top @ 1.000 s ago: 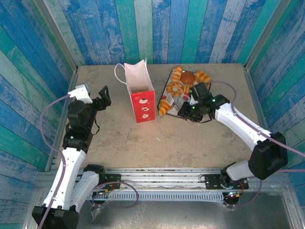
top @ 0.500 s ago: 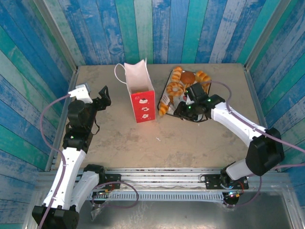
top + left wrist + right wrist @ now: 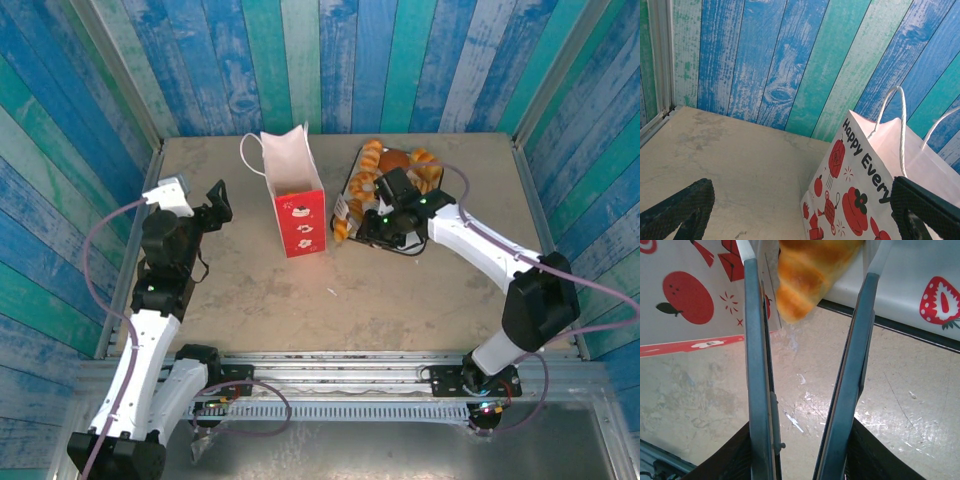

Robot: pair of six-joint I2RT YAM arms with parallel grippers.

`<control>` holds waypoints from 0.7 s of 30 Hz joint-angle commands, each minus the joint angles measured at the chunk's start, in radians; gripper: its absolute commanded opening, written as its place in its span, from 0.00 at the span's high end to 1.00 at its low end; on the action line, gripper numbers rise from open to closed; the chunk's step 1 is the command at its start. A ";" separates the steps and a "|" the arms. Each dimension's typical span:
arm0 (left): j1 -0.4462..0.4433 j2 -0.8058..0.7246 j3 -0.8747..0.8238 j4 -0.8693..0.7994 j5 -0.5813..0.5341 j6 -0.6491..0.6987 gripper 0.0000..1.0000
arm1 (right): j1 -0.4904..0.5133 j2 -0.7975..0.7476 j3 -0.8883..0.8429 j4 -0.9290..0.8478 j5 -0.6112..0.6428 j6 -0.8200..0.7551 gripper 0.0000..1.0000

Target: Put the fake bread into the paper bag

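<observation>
- The black left fingers (image 3: 680,207) stand spread wide and empty at the left of the beige counter (image 3: 250,290), aimed towards the bag.
- The white paper gift bag (image 3: 298,190), with a red printed lower part and thin cord handles, stands upright left of centre. Its mouth faces up, and I cannot tell whether any pastry lies inside.
- Just right of the bag, the right fingers (image 3: 756,365) hold a pair of tongs, still open around a glossy golden toy croissant (image 3: 807,275) at the tray's left edge.
- The other golden pastries (image 3: 385,165) lie heaped on the white strawberry-print tray (image 3: 910,280), right of centre.
- The task looks early: no piece is in hand yet, and most of the bread is left.
- The bag's side reads "Happy Every", with the rest cut off, among red lanterns and fruit.
</observation>
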 commanded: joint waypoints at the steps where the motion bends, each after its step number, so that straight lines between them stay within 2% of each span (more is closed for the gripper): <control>1: -0.002 -0.025 -0.002 -0.002 -0.021 0.017 0.06 | 0.007 0.007 0.026 -0.025 0.020 -0.033 0.59; 6: -0.002 -0.005 0.017 -0.007 -0.023 0.020 0.06 | 0.007 -0.002 0.016 -0.031 0.041 -0.039 0.64; 13: -0.001 0.015 0.037 -0.011 -0.012 -0.003 0.06 | 0.007 -0.023 0.022 -0.034 0.070 -0.058 0.79; 21: -0.002 -0.003 0.061 -0.055 0.002 -0.052 0.06 | 0.007 -0.091 -0.017 0.011 0.116 -0.076 0.89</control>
